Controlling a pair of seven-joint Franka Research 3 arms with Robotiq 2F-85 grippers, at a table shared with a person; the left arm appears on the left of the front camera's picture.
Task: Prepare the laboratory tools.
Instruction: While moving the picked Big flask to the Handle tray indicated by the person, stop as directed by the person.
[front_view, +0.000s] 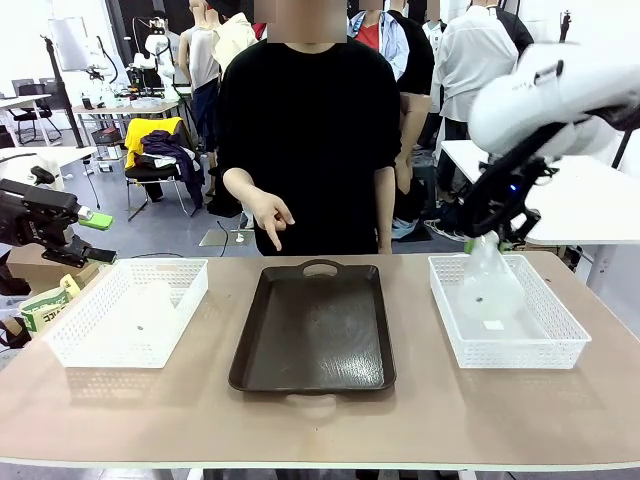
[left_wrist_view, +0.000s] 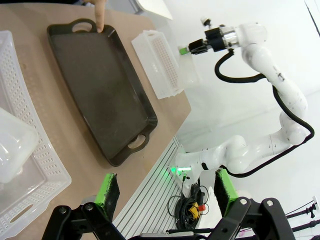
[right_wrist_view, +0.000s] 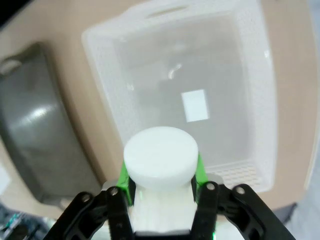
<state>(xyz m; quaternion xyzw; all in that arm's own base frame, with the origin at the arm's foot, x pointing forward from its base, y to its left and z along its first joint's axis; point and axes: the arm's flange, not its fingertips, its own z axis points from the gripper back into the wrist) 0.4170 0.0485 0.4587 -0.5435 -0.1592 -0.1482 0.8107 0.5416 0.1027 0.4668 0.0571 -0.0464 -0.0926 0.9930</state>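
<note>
We had the right tool (right_wrist_view: 161, 180) clamped on the neck of one flask (front_view: 487, 280), holding it above the right basket (front_view: 520, 352). We judged this was so it could cross to the tray (front_view: 312, 330), where the person's hand (front_view: 268, 213) pointed. The other flask (front_view: 140, 312) lay in the left basket (front_view: 75, 350). Our left tool (left_wrist_view: 167, 192) hung off the surface (front_view: 420, 420), pads apart, holding nothing.

At the centre of the table (front_view: 430, 425) lies a dark brown tray (front_view: 312, 335), empty, with a handle at its near end and another at its far end. A white mesh basket (front_view: 100, 352) sits to its left and a second white mesh basket (front_view: 520, 355) to its right, both apart from the tray. A person in a black top (front_view: 310, 120) stands at the far edge, behind the tray.
</note>
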